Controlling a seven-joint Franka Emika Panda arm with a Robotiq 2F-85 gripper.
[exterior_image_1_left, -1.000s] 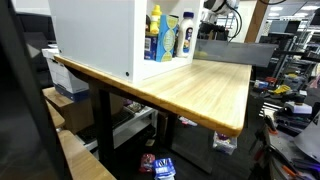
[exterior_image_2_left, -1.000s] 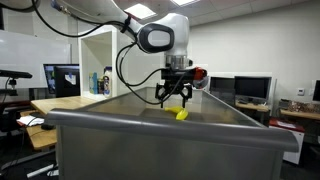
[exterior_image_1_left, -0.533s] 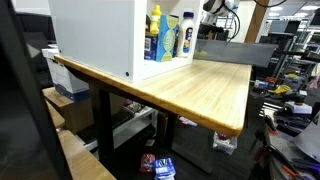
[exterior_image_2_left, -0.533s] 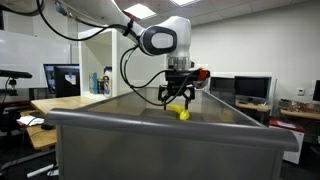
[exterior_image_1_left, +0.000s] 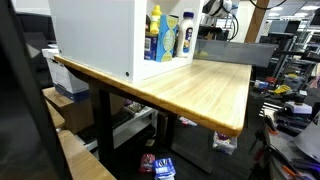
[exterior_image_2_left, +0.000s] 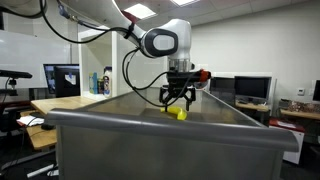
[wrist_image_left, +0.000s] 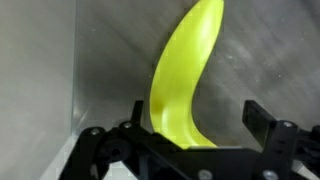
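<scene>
**Item 1. Fingers** (wrist_image_left: 258, 118): spread wide with nothing between the pads. They hang just above the bin floor, one on each side of the toy banana. In an exterior view the fingers (exterior_image_2_left: 178, 99) point straight down from the arm (exterior_image_2_left: 160, 40).

**Item 2. Banana** (wrist_image_left: 185, 70): yellow, lying flat on the floor of the bin. Its curved length runs away from the camera, close beside one side wall but apart from it. In an exterior view the banana (exterior_image_2_left: 181, 114) shows just over the near rim, directly under the fingers.

**Item 3. Bin** (wrist_image_left: 40, 80): grey metal with a bare floor and upright walls. It stands at the far end of the table (exterior_image_1_left: 200, 90).

**Handling note (judgement):**
- The fingers already straddle the thick middle, so a straight descent should suit.
- Close across the short width, not along the curve.
- The finger on the wall side has little room, so keep it off the metal.
- Squeeze firmly, since the skin is smooth and the plastic hard.
- Grip near the middle, so neither end droops.

**Item 4. Cabinet** (exterior_image_1_left: 95, 40): white, at the table's other end, with bottles (exterior_image_1_left: 165, 35) in its open side.

**Item 5. Monitors** (exterior_image_2_left: 250, 88): behind the bin, well apart from it.
</scene>
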